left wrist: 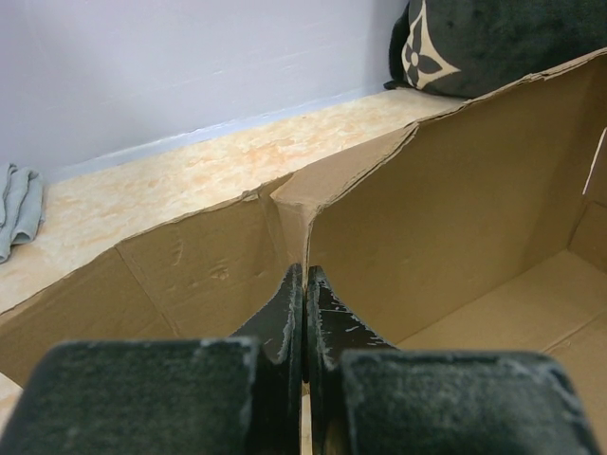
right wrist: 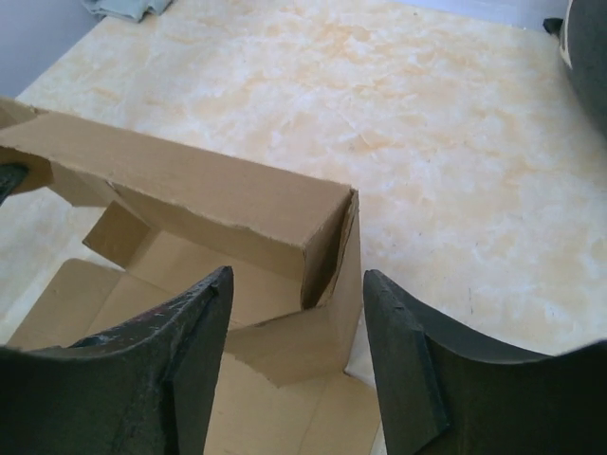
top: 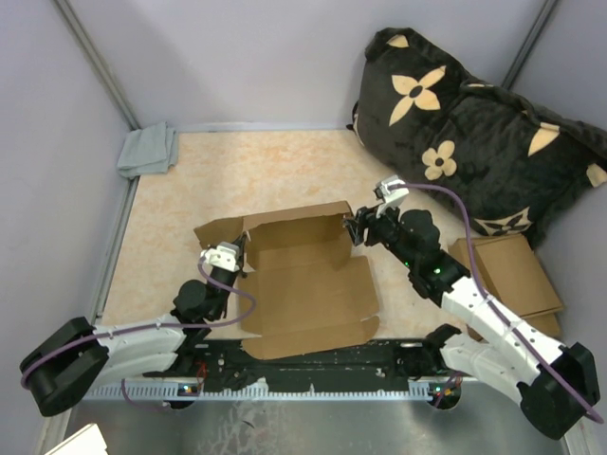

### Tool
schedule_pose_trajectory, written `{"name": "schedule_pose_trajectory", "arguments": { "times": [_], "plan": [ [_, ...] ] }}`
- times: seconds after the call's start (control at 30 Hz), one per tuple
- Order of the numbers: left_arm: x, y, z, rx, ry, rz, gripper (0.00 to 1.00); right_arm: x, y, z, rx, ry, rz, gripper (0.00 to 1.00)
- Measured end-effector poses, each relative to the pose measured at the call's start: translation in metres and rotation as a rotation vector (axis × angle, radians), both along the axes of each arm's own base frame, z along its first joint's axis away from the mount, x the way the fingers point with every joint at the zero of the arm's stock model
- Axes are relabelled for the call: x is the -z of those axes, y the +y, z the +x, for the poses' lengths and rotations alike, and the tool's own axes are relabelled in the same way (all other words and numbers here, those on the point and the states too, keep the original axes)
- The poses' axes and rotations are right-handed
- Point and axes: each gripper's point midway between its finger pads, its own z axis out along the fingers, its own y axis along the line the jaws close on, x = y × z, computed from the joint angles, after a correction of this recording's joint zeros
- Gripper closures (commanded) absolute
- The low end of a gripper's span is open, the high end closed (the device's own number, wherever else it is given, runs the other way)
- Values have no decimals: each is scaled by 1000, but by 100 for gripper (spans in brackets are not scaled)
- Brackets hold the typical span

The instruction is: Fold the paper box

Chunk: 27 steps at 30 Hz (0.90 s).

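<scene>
The paper box (top: pixel 308 284) is plain brown cardboard, partly folded, lying mid-table with its back wall raised. My left gripper (top: pixel 237 258) is at the box's left rear corner, shut on the thin edge of the left side wall (left wrist: pixel 360 237); its two fingers press together with cardboard between them (left wrist: pixel 305 284). My right gripper (top: pixel 357 230) is open at the box's right rear corner. In the right wrist view its fingers (right wrist: pixel 194 322) straddle the upright corner and the tucked side flap (right wrist: pixel 313 322) without touching.
A black pillow with tan flowers (top: pixel 474 123) lies at the back right. A stack of flat brown cardboard pieces (top: pixel 507 275) sits under the right arm. A grey cloth (top: pixel 147 150) is at the back left corner. Grey walls enclose the table.
</scene>
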Motion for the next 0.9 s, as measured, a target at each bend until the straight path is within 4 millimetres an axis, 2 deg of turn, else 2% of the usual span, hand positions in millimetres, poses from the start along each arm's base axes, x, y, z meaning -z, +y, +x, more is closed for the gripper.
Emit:
{"name": "schedule_pose_trajectory", "arguments": {
  "times": [0.13,0.63,0.9],
  "plan": [
    [0,-1,0,0,1,1,100,-10,2,8,8,-19,-12,57],
    [0,-1,1,0,2,1,100,0,4,18,23,10,-49,58],
    [0,-1,0,0,2,2,100,-11,8,23,27,-5,-27,65]
  ]
}}
